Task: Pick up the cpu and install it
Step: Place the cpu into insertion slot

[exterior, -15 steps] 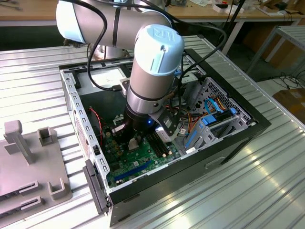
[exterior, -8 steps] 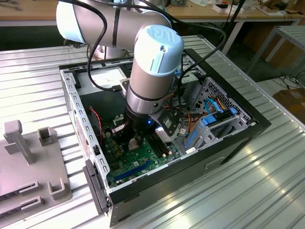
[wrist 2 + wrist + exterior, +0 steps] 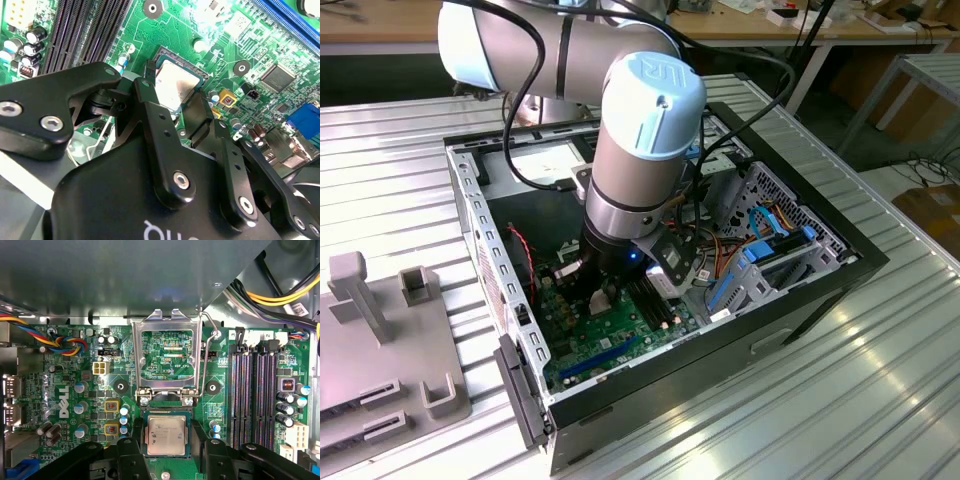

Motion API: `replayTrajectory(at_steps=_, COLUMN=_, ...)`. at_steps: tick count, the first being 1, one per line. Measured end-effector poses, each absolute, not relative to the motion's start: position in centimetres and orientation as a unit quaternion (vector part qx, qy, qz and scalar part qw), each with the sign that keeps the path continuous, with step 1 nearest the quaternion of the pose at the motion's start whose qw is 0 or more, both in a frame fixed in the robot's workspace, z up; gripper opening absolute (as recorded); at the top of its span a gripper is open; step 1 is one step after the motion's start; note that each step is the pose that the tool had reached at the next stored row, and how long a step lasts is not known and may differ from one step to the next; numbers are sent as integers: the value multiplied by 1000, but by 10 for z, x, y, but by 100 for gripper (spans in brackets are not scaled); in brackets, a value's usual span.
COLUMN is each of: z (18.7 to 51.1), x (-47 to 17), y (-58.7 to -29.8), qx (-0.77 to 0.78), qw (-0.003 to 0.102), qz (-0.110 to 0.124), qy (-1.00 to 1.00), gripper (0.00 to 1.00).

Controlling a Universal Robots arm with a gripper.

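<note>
One robot arm (image 3: 640, 130) reaches into an open computer case (image 3: 740, 345) on a ribbed metal counter (image 3: 880, 400), with a grey fixture (image 3: 355, 300) at the exterior view's left. In the first wrist view the jaws, narrowed, press against two opposite edges of the cpu (image 3: 166, 434), which sits at the motherboard socket next to its flipped-open metal frame (image 3: 138, 360), near black memory slots (image 3: 252, 395)

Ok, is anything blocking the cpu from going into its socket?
Nothing visible does. In the first wrist view the hinged load plate is swung open, and the cpu lies right over the uncovered socket.
</note>
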State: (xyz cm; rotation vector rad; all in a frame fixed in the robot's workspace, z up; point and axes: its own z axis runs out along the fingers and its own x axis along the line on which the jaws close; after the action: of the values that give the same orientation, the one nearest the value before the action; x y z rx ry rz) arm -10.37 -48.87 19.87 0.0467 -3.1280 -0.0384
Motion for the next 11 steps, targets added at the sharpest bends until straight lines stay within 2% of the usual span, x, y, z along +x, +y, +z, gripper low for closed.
replayTrajectory(at_steps=11, z=200, x=-104, y=-489, qx=15, qw=7, qz=-12, qy=-1000, gripper=47)
